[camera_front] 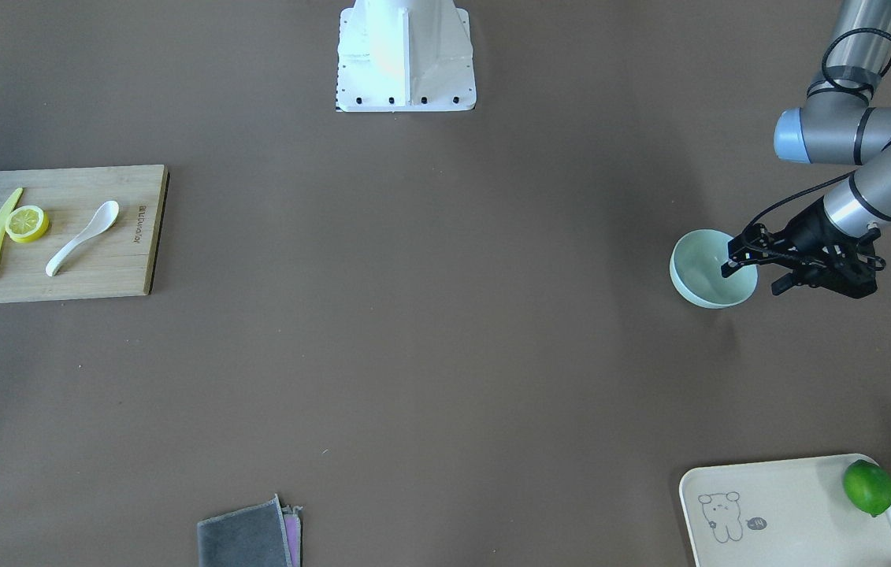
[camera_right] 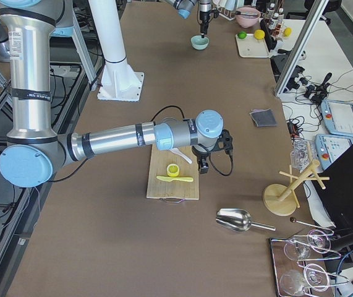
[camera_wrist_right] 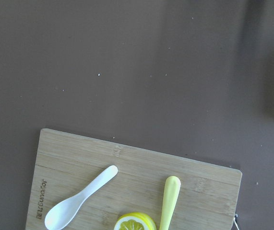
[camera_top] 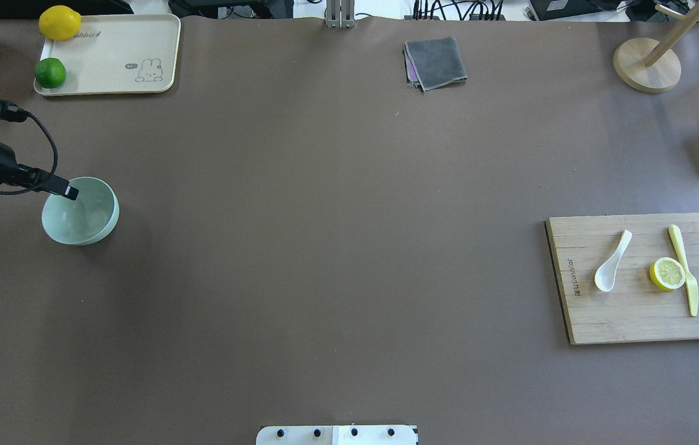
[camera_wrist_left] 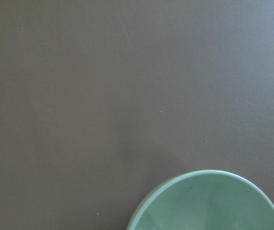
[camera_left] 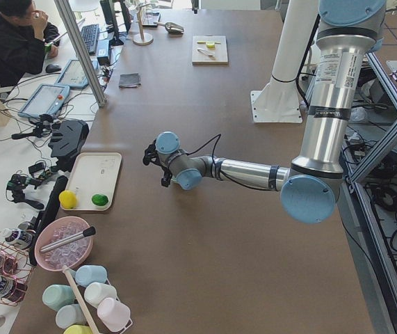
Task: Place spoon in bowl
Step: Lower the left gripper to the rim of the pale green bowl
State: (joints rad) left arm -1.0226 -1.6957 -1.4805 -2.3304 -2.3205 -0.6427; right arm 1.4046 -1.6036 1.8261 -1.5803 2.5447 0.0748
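Observation:
The white spoon (camera_front: 83, 239) lies on a wooden cutting board (camera_front: 98, 272), between a lemon slice and the board's printed edge; it also shows in the overhead view (camera_top: 611, 262) and the right wrist view (camera_wrist_right: 79, 201). The mint-green bowl (camera_front: 701, 268) stands upright and empty far across the table (camera_top: 80, 216). My left gripper (camera_front: 751, 281) is open, with one finger inside the bowl and the other outside its rim. My right gripper (camera_right: 202, 166) hangs above the board near the spoon; it is open.
A lemon slice (camera_front: 27, 224) and a yellow plastic knife (camera_front: 0, 235) share the board. A cream tray (camera_front: 792, 512) holds a lime (camera_front: 869, 487). A folded grey cloth (camera_front: 248, 539) lies at the table edge. The robot base (camera_front: 406, 55) stands at the middle back.

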